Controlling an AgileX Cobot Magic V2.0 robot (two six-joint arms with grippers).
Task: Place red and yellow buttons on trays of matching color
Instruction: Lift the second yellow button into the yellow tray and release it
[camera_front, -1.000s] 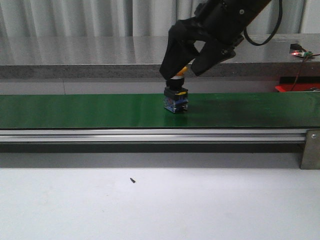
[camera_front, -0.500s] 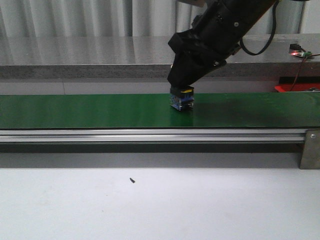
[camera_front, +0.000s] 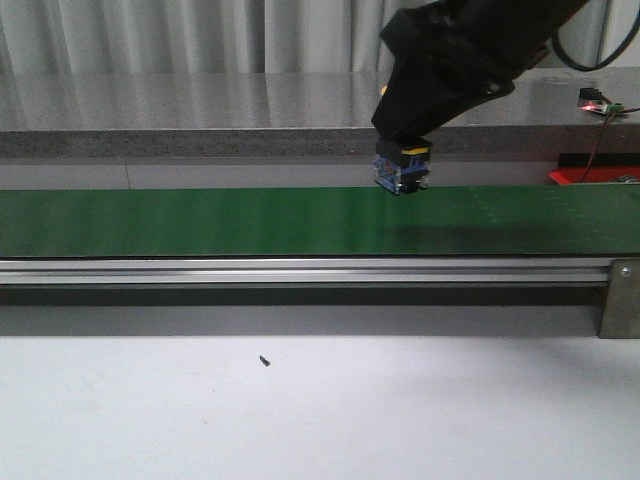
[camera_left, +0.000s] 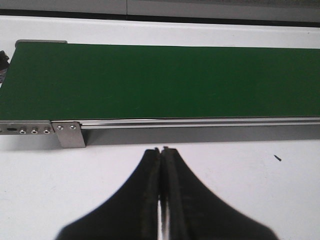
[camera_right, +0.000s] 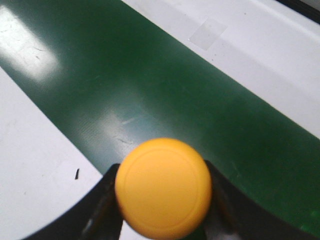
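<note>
My right gripper (camera_front: 405, 150) is shut on the yellow button (camera_front: 402, 167), whose blue and black block hangs just above the green conveyor belt (camera_front: 200, 220). In the right wrist view the round yellow button cap (camera_right: 163, 187) fills the space between the two black fingers (camera_right: 102, 210). My left gripper (camera_left: 160, 150) is shut with nothing in it, over the white table in front of the belt (camera_left: 150, 80). No red button shows. A bit of a red tray (camera_front: 590, 175) shows at the far right; no yellow tray is in view.
The belt's aluminium rail (camera_front: 300, 270) runs across the front, with a metal bracket (camera_front: 620, 298) at its right end. A grey ledge (camera_front: 150, 110) lies behind the belt. A small black speck (camera_front: 265, 360) lies on the white table.
My right gripper came down over the yellow button on the belt, shut on it, and has lifted it up and to the right. The left gripper was already shut earlier.
</note>
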